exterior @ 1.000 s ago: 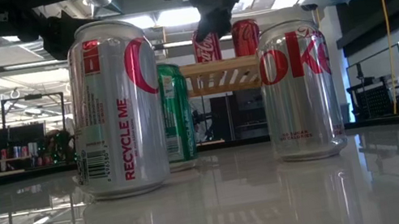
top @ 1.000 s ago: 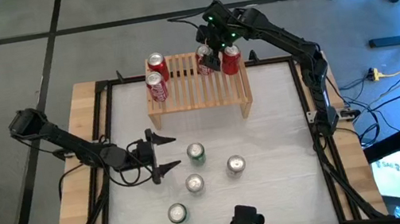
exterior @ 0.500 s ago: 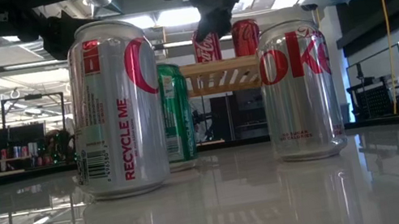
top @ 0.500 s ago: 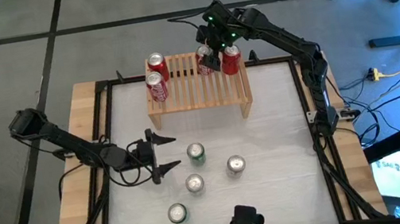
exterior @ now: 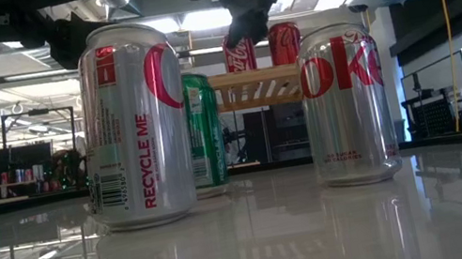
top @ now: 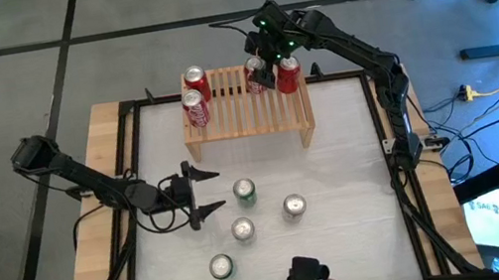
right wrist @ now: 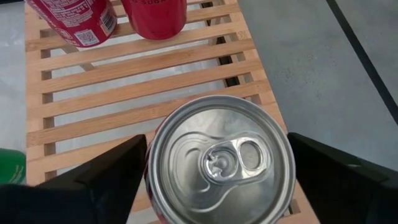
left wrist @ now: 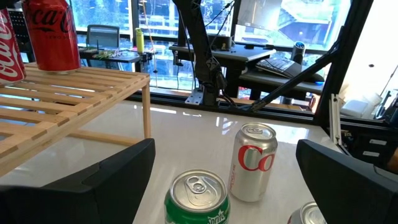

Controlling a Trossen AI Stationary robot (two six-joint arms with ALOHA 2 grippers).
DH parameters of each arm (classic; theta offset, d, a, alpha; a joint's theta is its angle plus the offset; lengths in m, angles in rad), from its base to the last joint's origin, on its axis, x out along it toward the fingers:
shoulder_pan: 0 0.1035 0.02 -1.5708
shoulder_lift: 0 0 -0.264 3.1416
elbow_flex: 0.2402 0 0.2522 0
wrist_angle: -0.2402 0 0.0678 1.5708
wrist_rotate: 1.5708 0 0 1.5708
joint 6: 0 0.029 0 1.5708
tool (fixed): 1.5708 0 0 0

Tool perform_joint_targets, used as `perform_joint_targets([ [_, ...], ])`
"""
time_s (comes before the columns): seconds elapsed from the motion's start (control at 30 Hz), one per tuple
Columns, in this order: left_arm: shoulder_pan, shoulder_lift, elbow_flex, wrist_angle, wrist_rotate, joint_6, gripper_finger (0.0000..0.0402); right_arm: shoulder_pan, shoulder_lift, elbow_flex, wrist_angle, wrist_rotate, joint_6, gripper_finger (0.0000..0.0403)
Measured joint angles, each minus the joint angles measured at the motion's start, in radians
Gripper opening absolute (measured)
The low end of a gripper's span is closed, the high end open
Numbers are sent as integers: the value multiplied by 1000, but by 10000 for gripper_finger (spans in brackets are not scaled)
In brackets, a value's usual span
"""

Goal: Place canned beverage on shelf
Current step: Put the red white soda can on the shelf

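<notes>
We find the right pincer (top: pixel 260 74) set over the right half of the shelf (top: pixel 245 112), straddling an upright red can (right wrist: pixel 221 158) that stands on the slats near the shelf's far edge. In the right wrist view the can's silver top fills the space between the two dark sides of the pincer. It does not grip the can but stands just clear of it.

Just beside this can, at the shelf's far right corner, stands a second red can (top: pixel 288 73). Two more red cans occupy the left end of the shelf, one at the far left corner (top: pixel 195 80) and one just nearer (top: pixel 193 109). All four are upright. The shelf itself sits at the middle of the worktop's (top: pixel 351 144) far edge.

The left pincer (top: pixel 209 190) hangs low over the worktop's left half, nearer than the shelf, spread wide and holding nothing. It points toward the loose cans. These stand on the near half of the worktop:

- a green can (top: pixel 245 192), closest to the left pincer
- a silver can (top: pixel 294 206) to its right
- a silver can (top: pixel 242 228) nearer the near edge
- a green can (top: pixel 220 265) nearest the near edge

All four loose cans stand upright and apart from one another.
</notes>
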Motion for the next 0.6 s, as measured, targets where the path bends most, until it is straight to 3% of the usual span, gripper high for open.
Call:
perform_joint_targets([
  [0.1, 0, 0, 0, 0, 0, 0, 381, 0, 0, 0, 0, 0, 0, 396],
  [0.6, 0, 0, 0, 0, 0, 0, 381, 1, -15, 0, 12, 0, -1, 374],
])
